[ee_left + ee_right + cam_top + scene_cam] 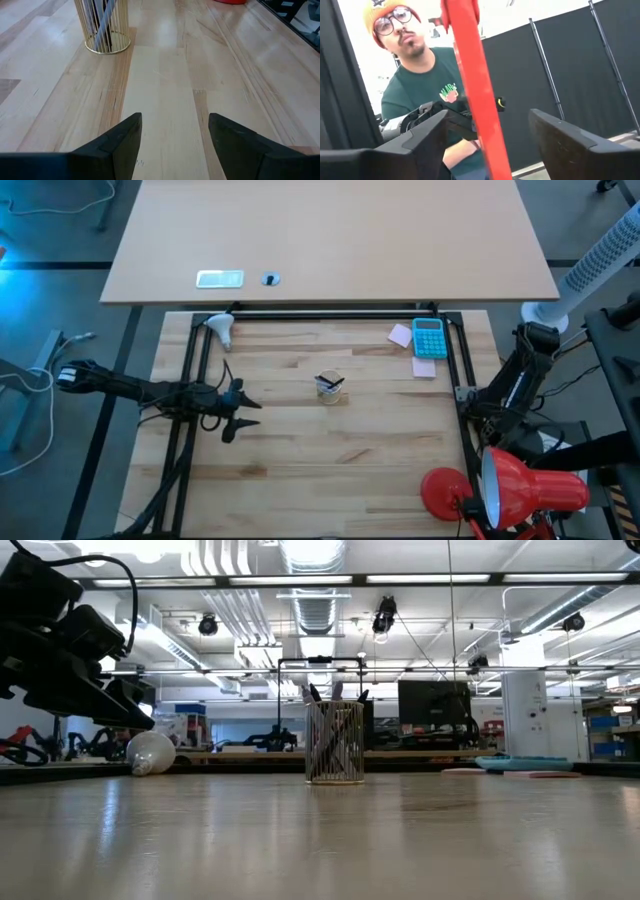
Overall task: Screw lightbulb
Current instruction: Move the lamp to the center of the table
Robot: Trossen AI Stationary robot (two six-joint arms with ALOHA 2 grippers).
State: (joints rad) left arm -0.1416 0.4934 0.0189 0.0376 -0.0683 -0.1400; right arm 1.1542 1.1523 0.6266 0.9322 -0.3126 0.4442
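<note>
Lightbulb (pixel 220 329) lies at bench (pixel 300 450) far-left corner. Left gripper (pixel 247 414) fingers apart, empty; right gripper (pixel 485 145) fingers apart astride red lamp arm (pixel 470 75).

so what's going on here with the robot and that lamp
Nothing is held yet. The lightbulb lies untouched at the table's far left corner. The left gripper hovers low over the wood with its fingers open, between the bulb and the wire pen holder. The right gripper is off at the right edge with its fingers either side of the red lamp's arm. A person watches behind.
</note>
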